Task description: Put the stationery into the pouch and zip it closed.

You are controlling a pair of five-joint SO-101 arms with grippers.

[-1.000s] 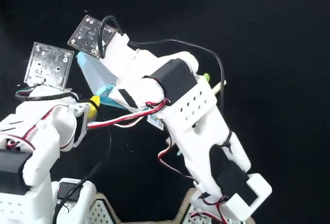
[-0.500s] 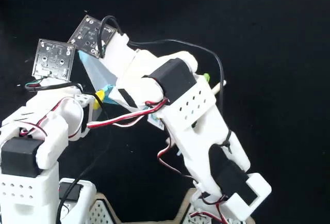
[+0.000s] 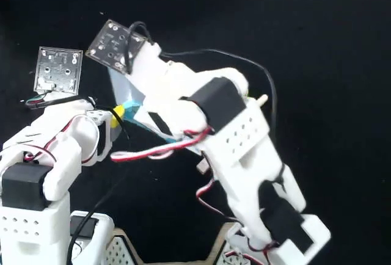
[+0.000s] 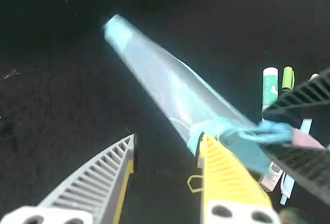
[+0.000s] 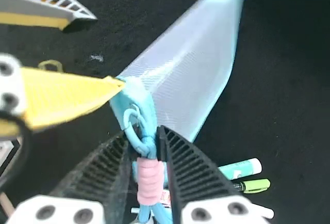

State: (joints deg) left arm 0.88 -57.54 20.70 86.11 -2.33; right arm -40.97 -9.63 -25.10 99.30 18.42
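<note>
The translucent light-blue pouch (image 4: 165, 84) hangs from my right gripper above the black table, and shows between the two arms (image 3: 121, 88). My right gripper (image 5: 145, 133) is shut on the pouch's zip pull (image 5: 135, 123) and its pink strap (image 5: 147, 177). My left gripper (image 4: 166, 139) is open, its yellow finger (image 4: 221, 172) touching the pouch's zip end while the grey finger (image 4: 98, 182) stands apart over bare table. A teal-and-white marker (image 4: 269, 87), a green pen (image 4: 287, 79) and a white pen (image 4: 289, 182) lie on the table, outside the pouch.
Black cloth covers the table (image 3: 330, 63), with free room to the right of the arms. A pale stick end (image 3: 261, 100) pokes out from behind the right arm (image 3: 244, 149). The arm bases stand at the near edge.
The right arm has shifted a little to the right, still holding the zip pull, and the pouch followed. The left arm sank a little and its yellow finger stays at the pouch's end.
</note>
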